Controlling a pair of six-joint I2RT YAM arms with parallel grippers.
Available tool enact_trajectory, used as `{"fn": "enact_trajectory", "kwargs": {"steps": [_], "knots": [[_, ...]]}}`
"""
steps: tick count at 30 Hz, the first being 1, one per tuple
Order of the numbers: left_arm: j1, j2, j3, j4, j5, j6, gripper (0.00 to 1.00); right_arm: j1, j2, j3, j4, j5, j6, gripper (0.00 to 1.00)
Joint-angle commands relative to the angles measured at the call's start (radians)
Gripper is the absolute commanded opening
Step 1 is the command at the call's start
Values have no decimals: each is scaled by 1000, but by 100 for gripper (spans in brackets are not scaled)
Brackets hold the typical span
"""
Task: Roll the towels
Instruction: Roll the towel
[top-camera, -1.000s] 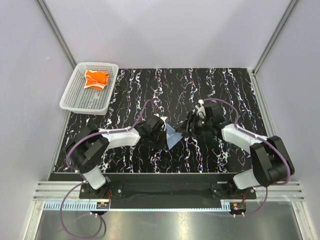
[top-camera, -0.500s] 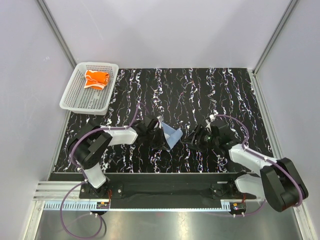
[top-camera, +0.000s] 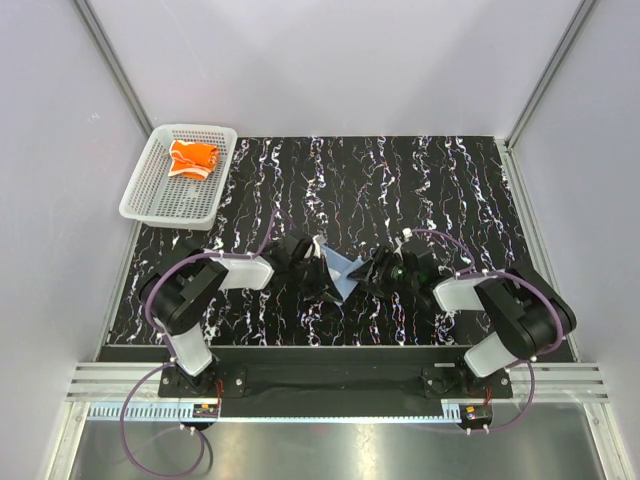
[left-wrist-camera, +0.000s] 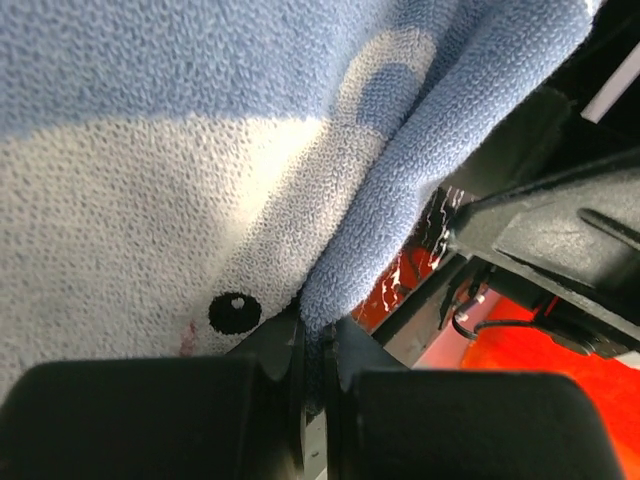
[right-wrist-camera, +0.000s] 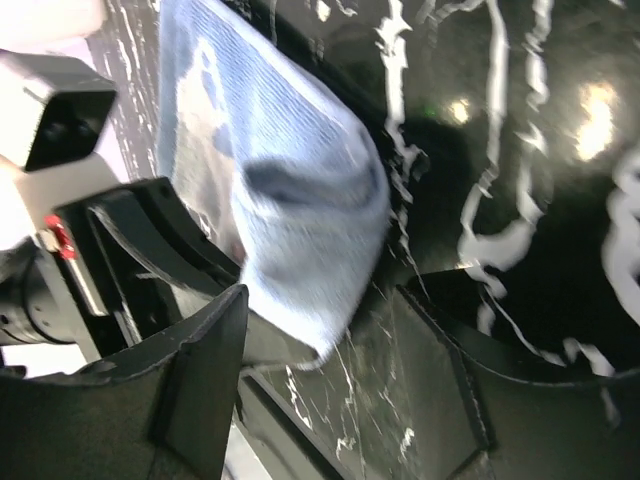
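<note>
The orange towel (top-camera: 192, 157), bright with white prints, lies bunched in a lump at the far end of the basket (top-camera: 142, 196), which sits at the table's (top-camera: 420, 180) far left corner. The blue towel (top-camera: 343, 270), light terry with a white patch and a black dot, is folded and stands up off the surface midway along the near edge, its fold pinched in the left gripper (left-wrist-camera: 315, 360).

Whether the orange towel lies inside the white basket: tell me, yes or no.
Yes, the orange towel lies bunched inside the white basket at the far left.
</note>
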Motion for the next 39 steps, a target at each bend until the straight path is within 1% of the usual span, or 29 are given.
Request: {"fn": "enact_trajectory", "kwargs": {"steps": [1,4,5,8,9,12,13,14,15,16,17,18,19,20,23,24,25,26,27,28,30,32,33,34,36,37,39], "knots": [[9,22,-22,97,85,-34,0,25,65,23,91,50,17,66],[15,26,-44,183,135,-61,0,39,105,26,126,62,28,62],[15,28,-45,190,141,-63,0,42,122,28,146,59,30,61],[15,26,-48,193,152,-57,0,50,145,37,160,54,28,48],[15,23,-47,193,152,-52,0,53,148,40,158,54,31,39],[15,6,-27,129,129,-5,0,56,139,60,114,60,16,29],[15,-1,-18,54,93,17,0,58,134,64,61,65,10,24],[14,-21,4,11,68,67,1,59,116,74,25,80,-2,23],[14,-33,15,-34,39,90,5,58,105,90,-16,91,-12,22],[14,-47,24,-118,-24,115,17,58,93,100,-105,105,-21,20],[12,-73,37,-155,-58,154,23,59,64,107,-148,135,-33,20],[11,-86,44,-227,-90,172,29,59,51,121,-185,148,-42,20],[8,-98,51,-258,-163,204,32,61,39,129,-252,155,-56,20],[0,-119,64,-289,-199,218,37,62,16,136,-283,175,-61,19],[-24,-159,79,-376,-321,247,44,70,-22,158,-385,204,-82,19],[-35,-170,84,-395,-352,250,45,73,-30,169,-406,209,-85,19],[-61,-188,94,-431,-422,253,45,79,-48,175,-447,221,-93,18],[-78,-198,103,-450,-463,255,47,84,-53,187,-467,226,-96,18],[-100,-207,116,-493,-549,255,47,88,-56,196,-497,231,-99,18],[-144,-214,139,-513,-607,250,47,93,-62,205,-541,237,-107,18],[-192,-227,169,-568,-703,247,49,97,-61,238,-586,244,-116,18],[-280,-224,232,-614,-861,242,50,104,-41,277,-671,254,-137,18],[-281,-219,232,-622,-862,242,50,105,-41,290,-672,254,-138,18],[-319,-207,260,-634,-916,247,50,108,-32,299,-702,258,-144,18],[-351,-190,291,-658,-984,250,50,114,-21,327,-727,263,-148,18],[-380,-173,315,-665,-1001,258,50,116,-12,333,-745,264,-147,18],[-403,-158,335,-672,-1039,262,50,119,-3,345,-755,264,-147,18]]}}
